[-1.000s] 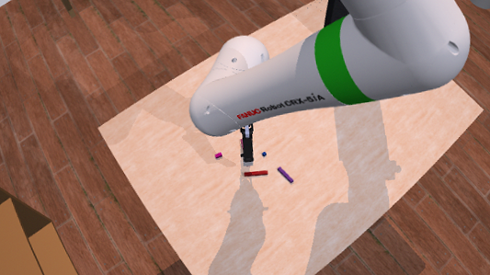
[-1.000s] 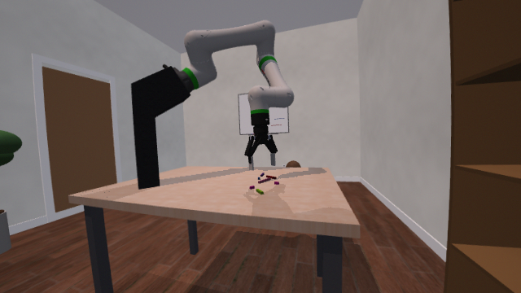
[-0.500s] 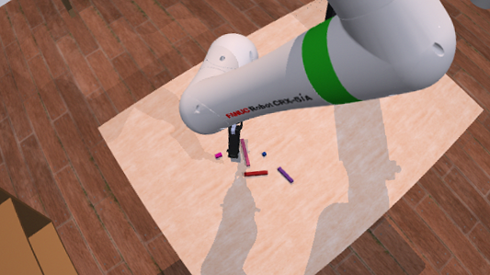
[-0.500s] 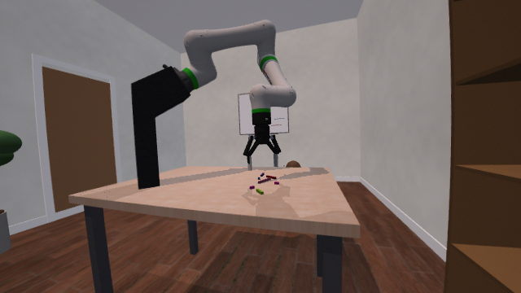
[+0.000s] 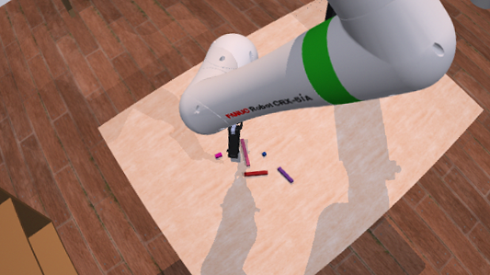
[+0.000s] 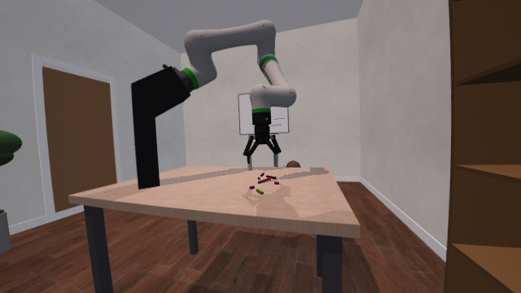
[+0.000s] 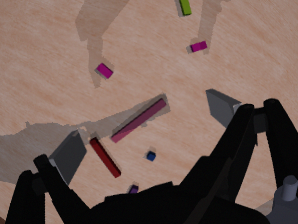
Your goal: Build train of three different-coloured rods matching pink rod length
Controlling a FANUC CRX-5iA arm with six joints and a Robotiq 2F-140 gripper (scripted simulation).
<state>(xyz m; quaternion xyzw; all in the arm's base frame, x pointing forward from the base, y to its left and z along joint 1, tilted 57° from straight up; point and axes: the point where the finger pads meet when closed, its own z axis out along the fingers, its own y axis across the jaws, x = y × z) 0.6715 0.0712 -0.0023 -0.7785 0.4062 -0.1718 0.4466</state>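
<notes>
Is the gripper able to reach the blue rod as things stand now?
Probably yes. The gripper hangs open and empty above the rods, and the blue rod lies apart from the pink rod and red rod.

even bright light, soft grey arm shadows across table (image 5: 431, 102) centre; wrist view coarse, edges bowed.

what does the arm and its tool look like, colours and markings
The arm is glossy white with rounded, capsule-like links and bright green bands at the joints. One link carries red "FANUC" lettering followed by dark "Robot CRX-5iA" text. It is mounted on a black angular pedestal. The tool is black, with jointed linkage fingers ending in grey pads. No cables are visible.
</notes>
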